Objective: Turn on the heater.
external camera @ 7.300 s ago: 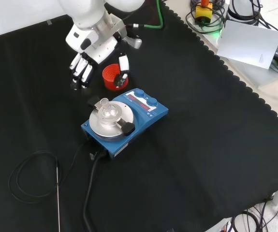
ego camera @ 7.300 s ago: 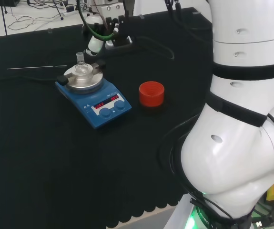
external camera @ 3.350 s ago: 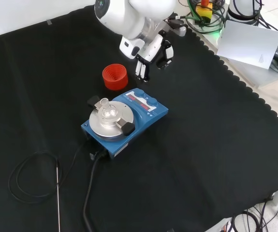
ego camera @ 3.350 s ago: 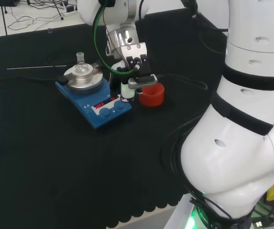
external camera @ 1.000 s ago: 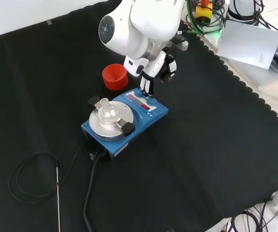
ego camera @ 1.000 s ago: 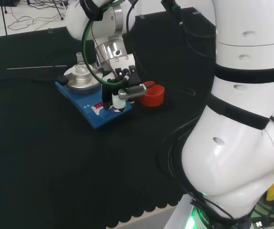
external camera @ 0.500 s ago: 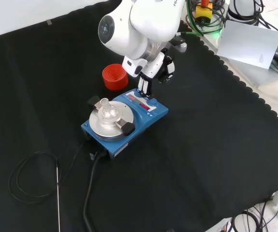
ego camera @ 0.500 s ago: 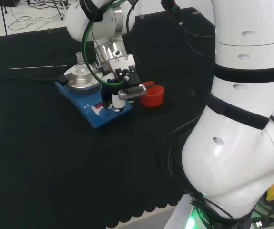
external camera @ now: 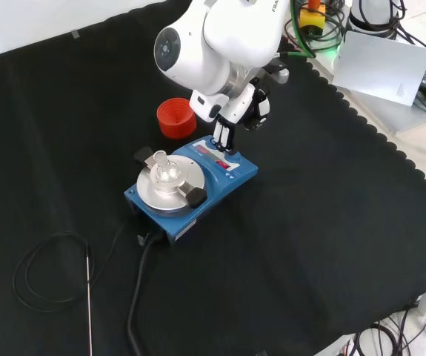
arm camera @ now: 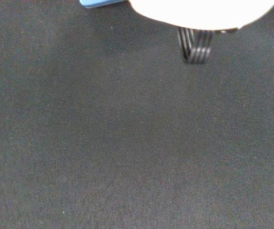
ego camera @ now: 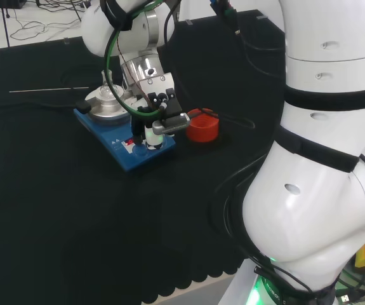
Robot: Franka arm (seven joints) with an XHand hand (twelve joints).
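Head view, left to right:

- Thin metal rod [ego camera: 49,89] lying flat on the black cloth [ego camera: 55,210], far left, well apart from the heater.
- Blue heater [ego camera: 120,141] standing on the cloth left of centre, round metal top plate [ego camera: 109,108] at its far end, small clear flask [ego camera: 108,94] upright on the plate, partly hidden behind the arm.
- Hand [ego camera: 157,121] poised over the heater's near control panel, fingers [ego camera: 149,136] held straight and close together, pointing down, tips at or touching the knob area; contact not confirmable. Wrist camera sticking out sideways toward the red ring. Nothing held.
- Red ribbed ring [ego camera: 202,126] on the cloth just beside the heater, to its right.
- Large white arm links [ego camera: 322,159] along the right edge.
- Pale floor with loose cables [ego camera: 36,22] beyond the cloth's far edge.

Front view, left to right:

- Black cable [external camera: 46,271] looped on the cloth at lower left, the rod running straight down beside it.
- Thick black lead [external camera: 140,282] leaving the heater's lower-left corner.
- Heater [external camera: 238,174] at centre, set at an angle, red display lit near the hand [external camera: 227,122].
- Red ribbed ring [external camera: 175,117] above the heater, close to the arm.
- Scalloped cloth edge [external camera: 375,130] at right, then white sheet [external camera: 387,67] and coiled cables on the bench beyond.

Wrist view: black cloth [arm camera: 127,143] below, a blue corner of the heater [arm camera: 101,3] at the edge.
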